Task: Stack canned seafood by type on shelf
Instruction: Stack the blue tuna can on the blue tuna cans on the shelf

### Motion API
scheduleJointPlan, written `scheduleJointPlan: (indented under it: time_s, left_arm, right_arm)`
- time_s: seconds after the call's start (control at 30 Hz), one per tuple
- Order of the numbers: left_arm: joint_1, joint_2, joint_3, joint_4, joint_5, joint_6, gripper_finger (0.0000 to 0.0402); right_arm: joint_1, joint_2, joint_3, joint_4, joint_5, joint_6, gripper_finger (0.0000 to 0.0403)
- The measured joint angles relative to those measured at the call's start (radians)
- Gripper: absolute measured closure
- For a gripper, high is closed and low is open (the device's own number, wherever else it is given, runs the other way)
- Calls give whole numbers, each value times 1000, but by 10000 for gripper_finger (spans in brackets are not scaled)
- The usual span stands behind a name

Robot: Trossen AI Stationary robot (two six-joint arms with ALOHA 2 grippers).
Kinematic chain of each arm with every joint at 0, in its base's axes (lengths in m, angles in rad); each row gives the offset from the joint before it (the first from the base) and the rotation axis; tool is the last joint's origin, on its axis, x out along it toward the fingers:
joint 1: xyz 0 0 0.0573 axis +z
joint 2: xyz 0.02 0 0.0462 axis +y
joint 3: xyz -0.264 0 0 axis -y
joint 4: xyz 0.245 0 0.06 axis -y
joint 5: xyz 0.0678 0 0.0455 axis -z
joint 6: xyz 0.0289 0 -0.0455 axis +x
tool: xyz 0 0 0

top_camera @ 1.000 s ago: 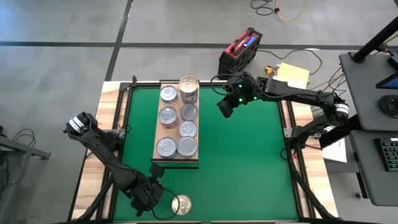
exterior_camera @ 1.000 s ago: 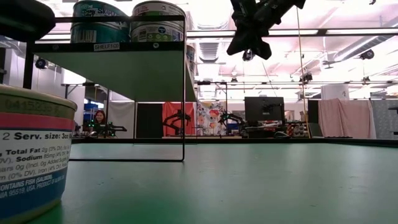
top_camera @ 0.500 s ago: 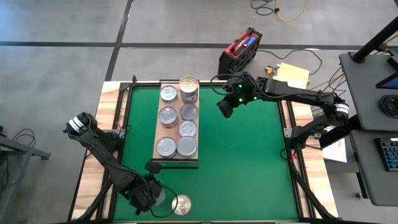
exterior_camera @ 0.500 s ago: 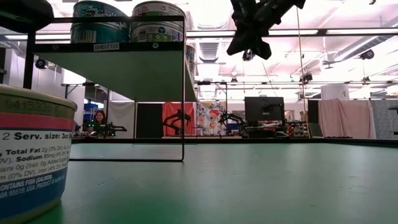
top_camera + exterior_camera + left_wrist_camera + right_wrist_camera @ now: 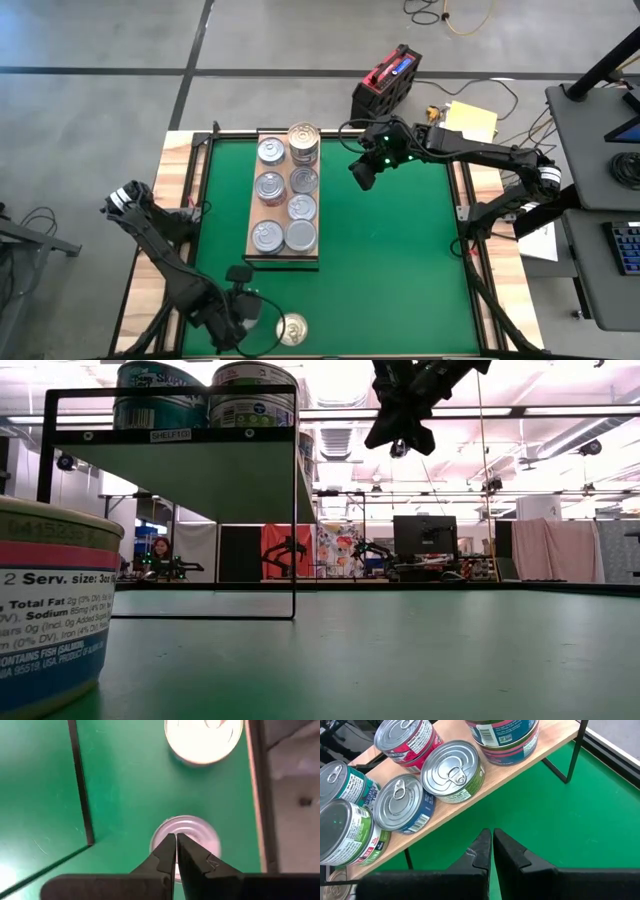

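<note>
At the worktop's near edge, left of centre, the left gripper (image 5: 176, 839) hangs pinched fully shut and empty above a silver tin (image 5: 186, 840), with a gold-lidded tin (image 5: 292, 328) just beside it on the green mat. To take the silver one well, I'd judge the jaws should spread wider than the lid, centre over it, and drop straight down before squeezing. The tins are small, round and flat, with pull-tab tops and colourful printed labels. More than seven stand on the shelf (image 5: 283, 224), a pale wooden board on thin black legs, several stacked two high. The right gripper (image 5: 491, 843), also shut and empty, waits beside the shelf's far end
</note>
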Motion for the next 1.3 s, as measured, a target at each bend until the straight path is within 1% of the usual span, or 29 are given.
scheduleJointPlan:
  time_s: [0.23,0.43,0.57,0.8,0.83,0.9,1.03,1.1,1.2,1.3]
  left_arm:
    - [-16,0,100,-33,0,-190,401]
    - [-76,-1,168,-33,3,-407,401]
    - [-111,-1,177,-37,4,-562,401]
    - [-115,-1,162,-51,5,-716,401]
    - [-115,-1,162,-55,14,-731,401]
    - [-117,-1,162,-73,64,-756,401]
    - [-120,-1,162,-53,199,-765,401]
    - [-120,-1,162,-35,227,-777,401]
    - [-120,-1,162,-29,189,-838,401]
    - [-126,-1,162,-27,109,-885,401]
  right_arm:
    - [0,0,0,0,0,-15,394]
    - [0,0,0,0,0,-43,394]
    - [0,0,0,0,0,-59,394]
    - [0,0,0,0,0,-70,394]
    - [0,0,0,0,0,-70,394]
    - [0,0,0,0,0,-70,394]
    - [0,0,0,0,-2,-69,394]
    - [0,0,0,0,-2,-67,394]
    - [0,0,0,0,-3,-67,394]
    - [0,0,0,0,-3,-67,394]
